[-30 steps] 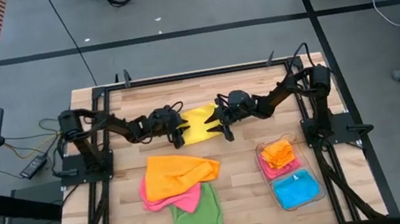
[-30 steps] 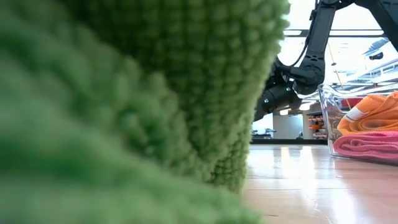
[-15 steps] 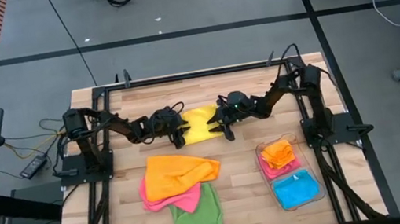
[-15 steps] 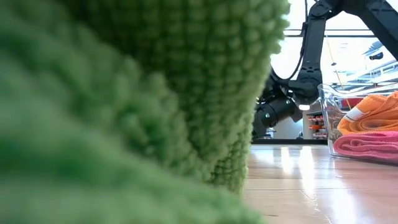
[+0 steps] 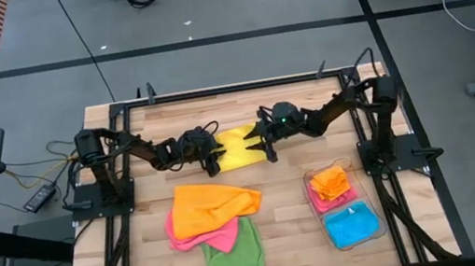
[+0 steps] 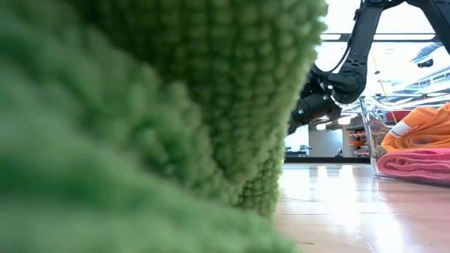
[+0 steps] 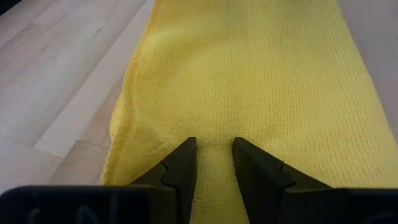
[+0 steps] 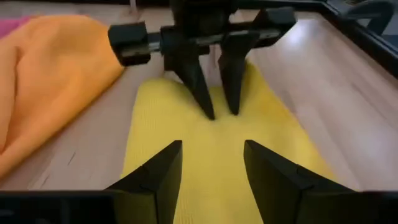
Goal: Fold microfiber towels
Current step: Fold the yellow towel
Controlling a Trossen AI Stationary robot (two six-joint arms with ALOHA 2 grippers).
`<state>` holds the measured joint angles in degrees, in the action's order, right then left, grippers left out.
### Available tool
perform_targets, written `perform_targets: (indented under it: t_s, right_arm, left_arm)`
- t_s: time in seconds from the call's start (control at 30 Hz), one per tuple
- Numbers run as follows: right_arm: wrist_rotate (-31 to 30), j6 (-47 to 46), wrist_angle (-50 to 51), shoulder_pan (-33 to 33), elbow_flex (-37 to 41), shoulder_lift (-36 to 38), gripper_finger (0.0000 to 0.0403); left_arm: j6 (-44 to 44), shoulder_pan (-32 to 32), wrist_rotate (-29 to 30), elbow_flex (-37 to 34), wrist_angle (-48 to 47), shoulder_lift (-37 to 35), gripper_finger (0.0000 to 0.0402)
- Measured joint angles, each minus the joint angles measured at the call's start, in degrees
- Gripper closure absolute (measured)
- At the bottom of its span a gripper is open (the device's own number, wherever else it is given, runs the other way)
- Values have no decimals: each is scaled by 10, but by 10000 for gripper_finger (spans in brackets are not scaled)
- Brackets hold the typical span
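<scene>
A yellow towel (image 5: 238, 146) lies flat on the table's far middle, between my two grippers. My left gripper (image 5: 214, 162) stands at its left end with its fingers nearly together on the cloth (image 7: 214, 158). My right gripper (image 5: 261, 145) is at its right end, open, with its fingers (image 8: 165, 171) spread over the yellow towel (image 8: 214, 140). I cannot tell whether they touch it. An orange towel (image 5: 211, 205), a pink towel (image 5: 206, 239) and a green towel (image 5: 236, 263) lie heaped nearer the front edge. My left gripper pinches a small ridge of the yellow towel (image 7: 214, 148) between its two fingertips, near the towel's left end. The fingers (image 8: 202, 93) slant down from above. The towel lies flat on the table; one layer or several, I cannot tell.
A clear plastic bin (image 5: 372, 226) at the right front holds folded orange, pink and blue towels. The green towel (image 6: 140, 126) fills most of the low view. Bare wood lies to the left and right of the heap.
In the low view my right gripper has dipped toward the table and come up again. The yellow towel and my left gripper have stayed where they were.
</scene>
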<state>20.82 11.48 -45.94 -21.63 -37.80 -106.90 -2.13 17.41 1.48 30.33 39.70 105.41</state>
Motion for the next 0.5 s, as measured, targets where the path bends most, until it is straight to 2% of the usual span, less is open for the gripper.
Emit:
perform_targets:
  t_s: [0.17,0.23,0.37,0.5]
  right_arm:
    - [-18,-2,18,-6,0,-63,223]
    - [-29,-6,16,-5,-2,-67,223]
    - [-52,-4,44,-7,1,-23,223]
    - [-56,25,28,-8,-9,28,223]
  left_arm:
    - [0,0,0,0,0,0,281]
    - [0,0,0,0,0,0,282]
    - [0,0,0,0,0,0,288]
    - [0,0,0,0,0,0,288]
